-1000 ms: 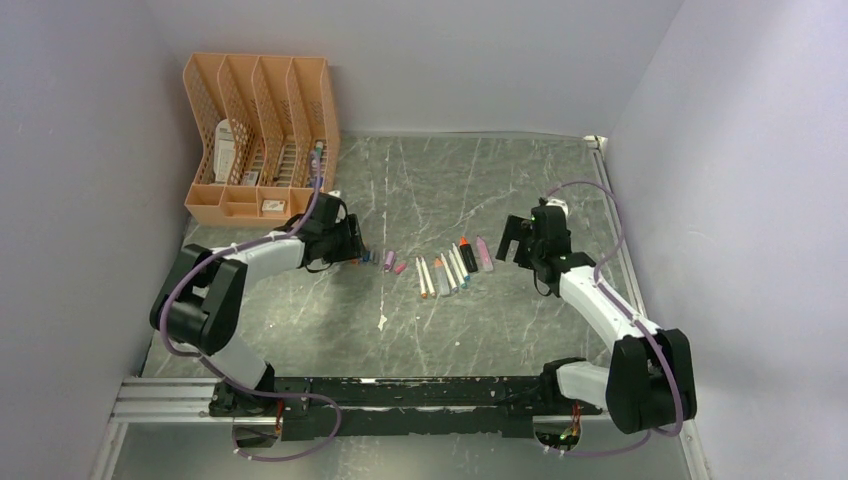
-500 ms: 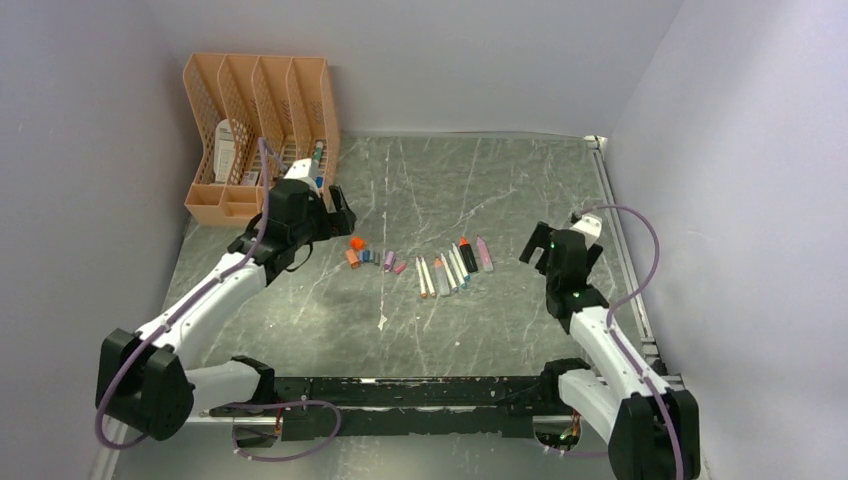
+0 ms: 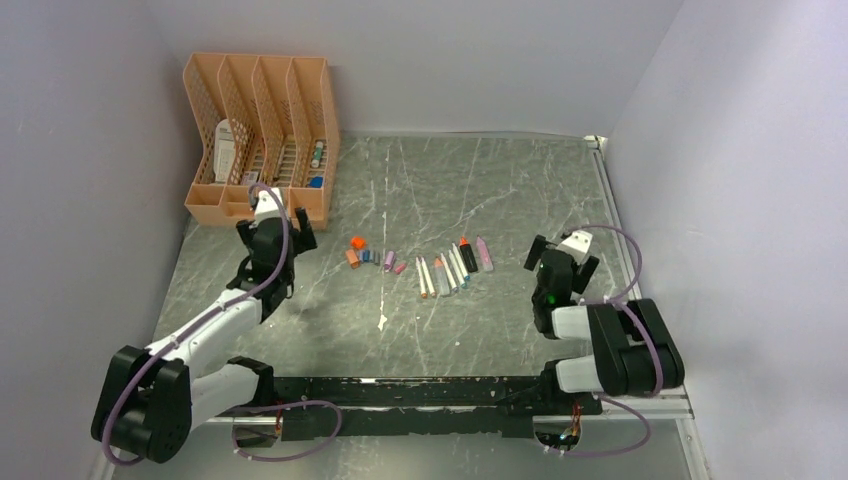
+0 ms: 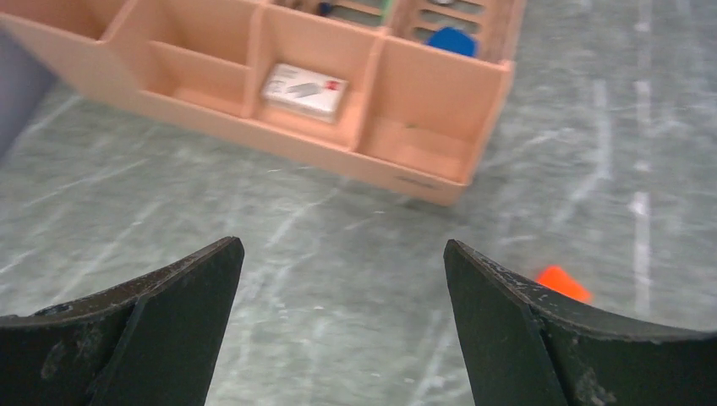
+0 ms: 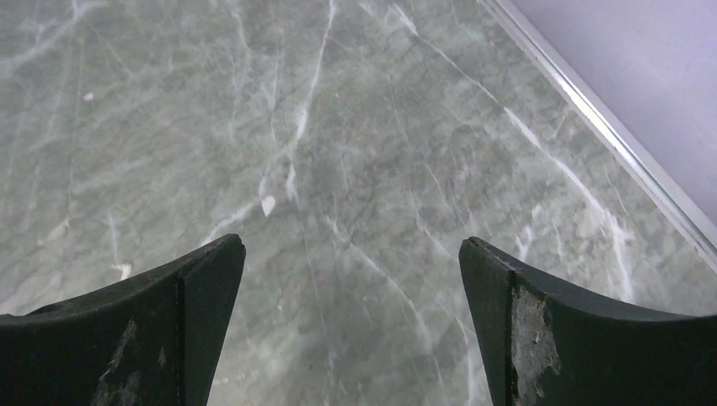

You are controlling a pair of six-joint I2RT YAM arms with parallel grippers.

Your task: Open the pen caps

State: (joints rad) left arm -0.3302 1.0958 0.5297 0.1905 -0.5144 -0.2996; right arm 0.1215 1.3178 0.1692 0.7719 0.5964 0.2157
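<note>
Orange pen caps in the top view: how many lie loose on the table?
2. The far orange cap lies alone, toward the organizer; the near orange cap lies just nearer the arms. The orange tip of the marker is not counted. None looks hidden.

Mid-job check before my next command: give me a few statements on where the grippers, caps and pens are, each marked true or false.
1. The left gripper and the right gripper are both open and empty. True.
2. The pen caps lie loose on the table, left of the row of pens. True.
3. The right gripper hovers over the pens. False: it is over bare table, to the right of the row.
4. The desk organizer stands at the far right corner. False: it stands at the far left.
5. An orange cap shows in the left wrist view. True.
</note>
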